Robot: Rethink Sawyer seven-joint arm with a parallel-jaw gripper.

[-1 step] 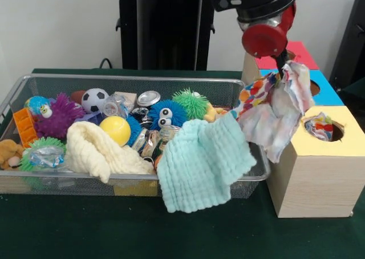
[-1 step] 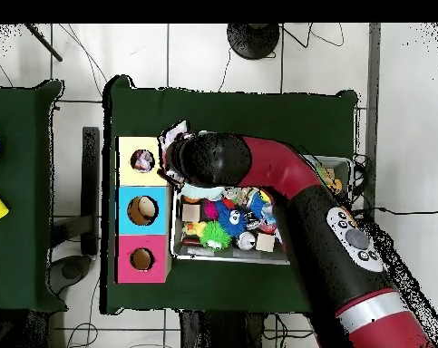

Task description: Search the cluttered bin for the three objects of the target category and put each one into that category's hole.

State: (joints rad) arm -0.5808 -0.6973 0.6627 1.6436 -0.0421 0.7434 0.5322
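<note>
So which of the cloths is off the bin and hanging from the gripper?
The patterned cloth with coloured dots, hanging beside the yellow box. The mint cloth and cream cloth lie on the bin.

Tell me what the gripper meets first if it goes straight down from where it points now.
Probably the bin's right end or the yellow-topped box: the gripper, holding a patterned cloth, hangs between them; depth is unclear.

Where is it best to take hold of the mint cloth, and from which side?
Probably at the bunched fold of the mint cloth that lies over the bin rim, coming from above. The rest hangs loose outside the wall, so a pinch at the raised fold would lift it free without pressing into the toys.
</note>
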